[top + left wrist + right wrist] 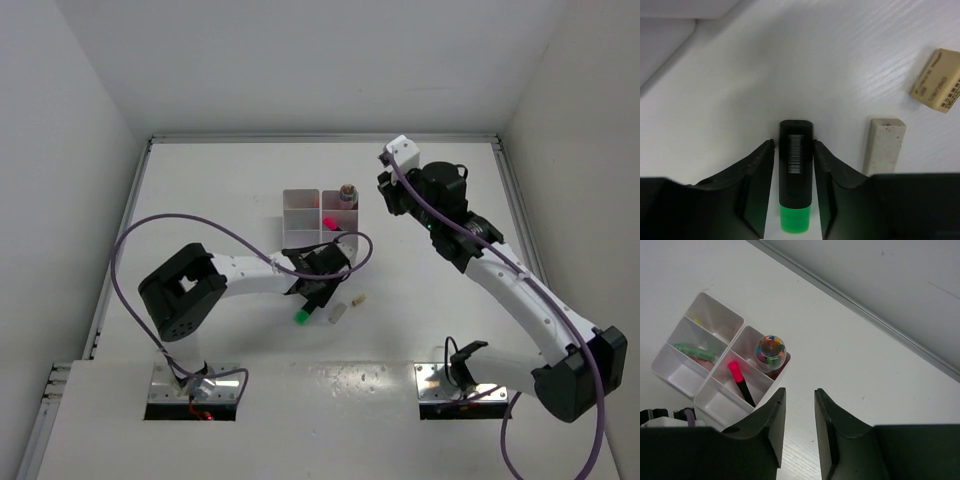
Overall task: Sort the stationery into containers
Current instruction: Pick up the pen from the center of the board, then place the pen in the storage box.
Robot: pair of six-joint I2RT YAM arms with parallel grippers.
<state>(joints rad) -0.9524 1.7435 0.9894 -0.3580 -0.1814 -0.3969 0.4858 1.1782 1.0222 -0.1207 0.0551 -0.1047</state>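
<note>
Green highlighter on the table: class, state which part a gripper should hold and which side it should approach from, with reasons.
Grip the green highlighter across its black barcoded section, coming down from above and closing on its two long sides. It lies flat, those sides are straight and parallel, and the white eraser beside it lies apart, leaving room on that side.

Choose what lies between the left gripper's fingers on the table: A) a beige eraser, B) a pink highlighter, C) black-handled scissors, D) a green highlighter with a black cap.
D: the left wrist view shows the green highlighter between the fingers of the left gripper; the beige eraser lies apart from them.
</note>
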